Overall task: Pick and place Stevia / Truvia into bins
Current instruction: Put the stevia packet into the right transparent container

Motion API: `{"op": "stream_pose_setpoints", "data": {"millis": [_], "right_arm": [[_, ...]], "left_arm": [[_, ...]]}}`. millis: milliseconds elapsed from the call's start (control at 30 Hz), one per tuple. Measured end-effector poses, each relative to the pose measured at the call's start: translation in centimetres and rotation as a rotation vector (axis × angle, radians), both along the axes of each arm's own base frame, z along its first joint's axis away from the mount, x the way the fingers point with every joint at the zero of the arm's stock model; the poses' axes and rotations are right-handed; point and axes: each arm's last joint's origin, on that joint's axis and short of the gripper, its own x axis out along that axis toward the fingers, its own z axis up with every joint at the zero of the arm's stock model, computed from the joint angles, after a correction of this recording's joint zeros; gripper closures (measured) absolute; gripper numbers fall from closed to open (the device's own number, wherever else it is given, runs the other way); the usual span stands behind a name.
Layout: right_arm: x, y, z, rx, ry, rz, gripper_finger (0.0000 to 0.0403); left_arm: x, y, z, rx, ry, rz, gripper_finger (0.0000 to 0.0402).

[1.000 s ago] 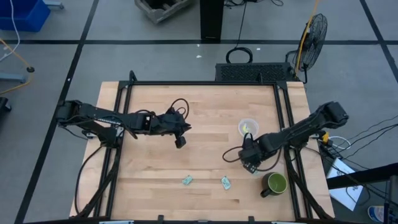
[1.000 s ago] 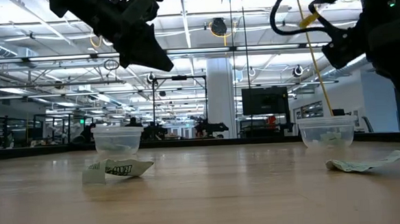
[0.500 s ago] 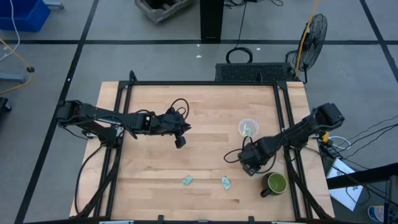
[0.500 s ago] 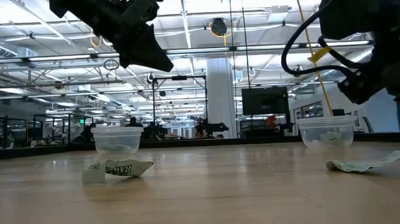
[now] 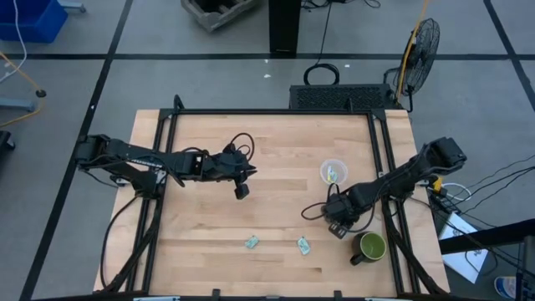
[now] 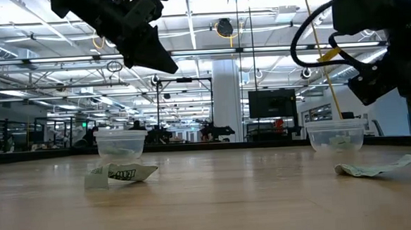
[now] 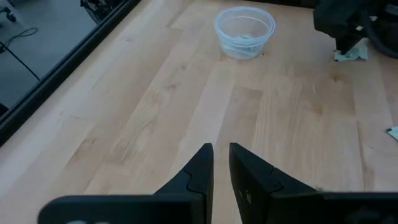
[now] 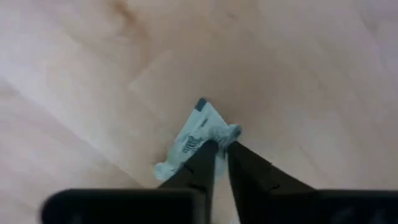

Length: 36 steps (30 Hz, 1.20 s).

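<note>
Left gripper (image 5: 242, 191) idle, well left of cup (image 5: 333, 173), nearly closed on nothing; right gripper (image 8: 221, 149) below cup, pinching sachet (image 8: 194, 139) by one corner. Thin grip could slip mid-carry, dropping it short

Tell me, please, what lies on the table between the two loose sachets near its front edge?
Nothing: in the high view, only bare wood shows between the left sachet and the right sachet on the table.
</note>
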Motion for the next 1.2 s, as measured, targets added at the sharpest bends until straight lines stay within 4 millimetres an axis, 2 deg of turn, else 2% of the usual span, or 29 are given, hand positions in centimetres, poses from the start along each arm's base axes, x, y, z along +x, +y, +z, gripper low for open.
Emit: {"op": "stream_pose_setpoints", "data": {"millis": [67, 167, 333, 467, 567, 633, 767, 900, 1200], "right_arm": [[0.1, 0.0, 0.4, 0.014, -0.048, 0.030, 0.0395], [0.6, 0.1, 1.3, 0.003, -0.185, 0.040, 0.0394], [0.6, -0.6, 4.8, -0.048, -0.458, 0.095, 0.0400], [-0.4, -2.7, 7.4, -0.313, -0.619, 0.066, 0.0401], [-1.7, -4.6, 8.7, -0.570, -0.632, 0.043, 0.0401], [-2.4, -5.9, 9.1, -0.673, -0.610, -0.005, 0.0401], [-3.1, -7.4, 8.8, -0.625, -0.503, -0.041, 0.0402], [-3.3, -8.5, 7.3, -0.624, -0.396, 0.004, 0.0402], [-3.2, -10.0, 5.5, -0.595, -0.373, 0.082, 0.0387]], "left_arm": [[0.0, 0.0, 0.0, 0.000, 0.000, 0.000, 0.0344], [0.0, 0.0, 0.0, 0.000, 0.000, 0.001, 0.0344], [0.0, 0.2, 0.0, 0.000, 0.000, 0.007, 0.0344], [0.0, 0.6, 0.0, 0.000, 0.000, 0.021, 0.0344], [0.0, 0.9, 0.0, 0.000, -0.001, 0.033, 0.0344], [0.0, 1.2, 0.0, -0.002, -0.002, 0.043, 0.0344], [0.0, 1.3, 0.0, -0.002, -0.004, 0.049, 0.0344], [0.0, 1.5, 0.0, -0.003, -0.004, 0.054, 0.0344], [0.0, 1.6, 0.0, -0.003, -0.004, 0.060, 0.0344]]}}
